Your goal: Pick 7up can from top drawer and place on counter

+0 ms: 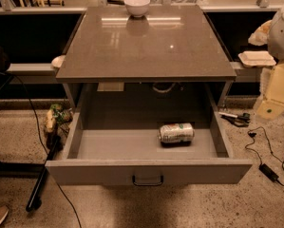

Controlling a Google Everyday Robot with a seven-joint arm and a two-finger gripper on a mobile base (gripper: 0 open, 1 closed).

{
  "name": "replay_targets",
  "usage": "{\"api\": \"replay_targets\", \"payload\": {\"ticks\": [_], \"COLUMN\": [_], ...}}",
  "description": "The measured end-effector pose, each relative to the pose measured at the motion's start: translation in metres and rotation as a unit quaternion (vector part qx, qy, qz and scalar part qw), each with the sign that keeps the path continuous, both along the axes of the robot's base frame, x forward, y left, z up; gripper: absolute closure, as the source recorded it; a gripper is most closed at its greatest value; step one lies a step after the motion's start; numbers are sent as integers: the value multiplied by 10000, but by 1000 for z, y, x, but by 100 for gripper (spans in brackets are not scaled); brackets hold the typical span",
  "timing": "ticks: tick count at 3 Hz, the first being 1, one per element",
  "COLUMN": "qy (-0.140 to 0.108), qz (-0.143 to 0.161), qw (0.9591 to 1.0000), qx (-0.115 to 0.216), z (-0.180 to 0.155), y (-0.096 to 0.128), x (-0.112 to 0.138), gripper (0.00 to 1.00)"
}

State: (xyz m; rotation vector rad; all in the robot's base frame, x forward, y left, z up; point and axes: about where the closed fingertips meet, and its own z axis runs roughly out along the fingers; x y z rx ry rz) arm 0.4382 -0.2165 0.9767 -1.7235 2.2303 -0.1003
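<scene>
counter (146, 46): a smooth, glossy grey-brown top was seen mid-frame, with light mirrored.
top drawer (84, 171): matt grey panels were shown in the lower frame.
handle (147, 180): dark metal was seen.
7up can (176, 132): shiny, dented silvery metal was shown.
bowl (137, 5): smooth glossy white was seen, top centre.
floor (227, 203): a speckled, rough-looking surface was shown.
gripper: partly in view at the right edge of the frame.

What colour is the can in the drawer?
The 7up can is silvery-white with green markings, shown in the camera view; gripper partly in view.
</scene>
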Motion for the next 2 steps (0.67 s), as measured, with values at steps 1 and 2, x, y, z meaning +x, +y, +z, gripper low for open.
{"api": "replay_targets", "payload": {"ticks": [1, 2], "qy": [0, 246], "qz": [0, 251], "qw": [10000, 9990], "qx": [0, 264], "z": [0, -38], "y": [0, 11], "x": [0, 8], "gripper": [0, 0]}}
